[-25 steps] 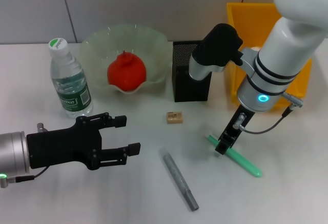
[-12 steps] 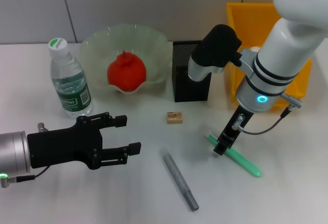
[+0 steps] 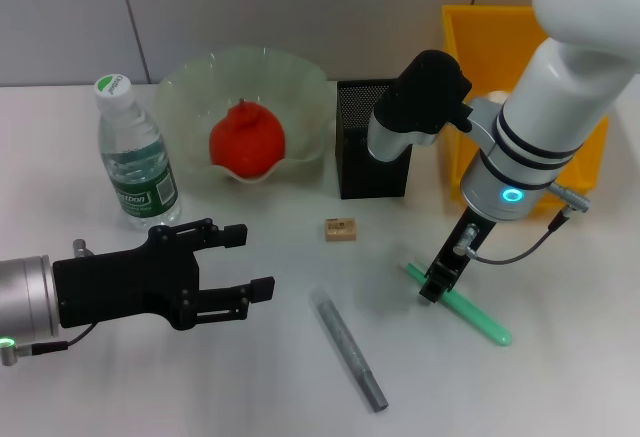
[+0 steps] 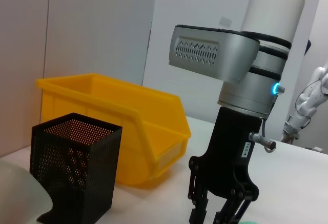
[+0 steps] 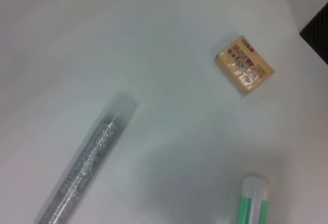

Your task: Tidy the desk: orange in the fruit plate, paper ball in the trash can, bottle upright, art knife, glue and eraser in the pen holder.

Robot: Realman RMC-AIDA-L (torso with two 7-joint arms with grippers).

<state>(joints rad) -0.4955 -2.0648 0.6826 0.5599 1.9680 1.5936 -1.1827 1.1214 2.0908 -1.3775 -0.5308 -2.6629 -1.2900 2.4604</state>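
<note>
Found right gripper (image 3: 432, 289) down at one end of the green stick (image 3: 475, 317) lying short of the pen holder (image 3: 355, 162), closure untellable, left gripper (image 3: 258, 260) spread idle; feared so off-centre a pinch would swing or drop it.

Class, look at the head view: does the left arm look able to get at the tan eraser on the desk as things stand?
Probably yes. The left gripper hangs open, fingers pointing toward the eraser, with only bare desk between. The grey stick lies nearer the robot, off that line; the right gripper is at the green stick.
</note>
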